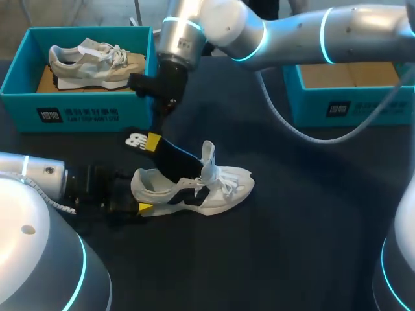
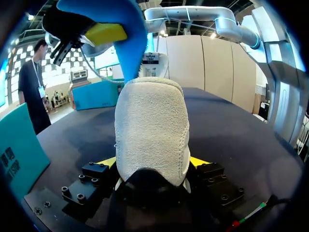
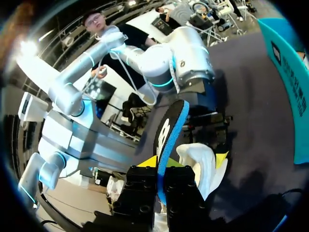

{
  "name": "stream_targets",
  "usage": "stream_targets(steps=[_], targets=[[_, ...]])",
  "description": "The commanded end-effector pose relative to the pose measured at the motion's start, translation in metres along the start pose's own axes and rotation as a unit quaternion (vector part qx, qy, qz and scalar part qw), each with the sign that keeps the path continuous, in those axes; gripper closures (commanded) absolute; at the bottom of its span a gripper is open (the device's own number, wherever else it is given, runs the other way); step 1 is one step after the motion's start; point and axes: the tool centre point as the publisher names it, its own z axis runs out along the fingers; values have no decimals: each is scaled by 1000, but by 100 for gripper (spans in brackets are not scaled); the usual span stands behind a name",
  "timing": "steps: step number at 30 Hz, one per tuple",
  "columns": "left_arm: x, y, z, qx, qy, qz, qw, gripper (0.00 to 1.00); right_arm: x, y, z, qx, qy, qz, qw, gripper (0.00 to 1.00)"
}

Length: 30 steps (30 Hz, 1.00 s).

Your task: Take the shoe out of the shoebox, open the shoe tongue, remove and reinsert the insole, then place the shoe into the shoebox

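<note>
Only the head view shows the second shoe point(image 1: 97, 63) in the shoebox point(image 1: 78, 113) at the desk's far left corner, while the right gripper point(image 1: 153, 141) pinches the insole point(image 1: 175, 162) and the left gripper point(image 1: 144, 208) clamps the white shoe point(image 1: 220, 188) at its heel.

The head camera looks down on the shoe point(image 1: 224, 188) from high behind; both wrist cameras sit close, sharing it.
</note>
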Motion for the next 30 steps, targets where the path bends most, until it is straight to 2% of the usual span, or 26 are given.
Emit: stream_targets(steps=[1,8,17,30], targets=[[1,3,-1,0,-1,1,1000,100,15,-2,-7,-55,-118,-34,991,100],[1,3,-1,0,-1,1,1000,100,27,12,-24,-111,-217,-64,968,100],[1,3,-1,0,-1,1,1000,100,38,37,-50,-163,-306,-106,932,100],[1,3,-1,0,-1,1,1000,100,38,37,-50,-163,-306,-106,932,100]])
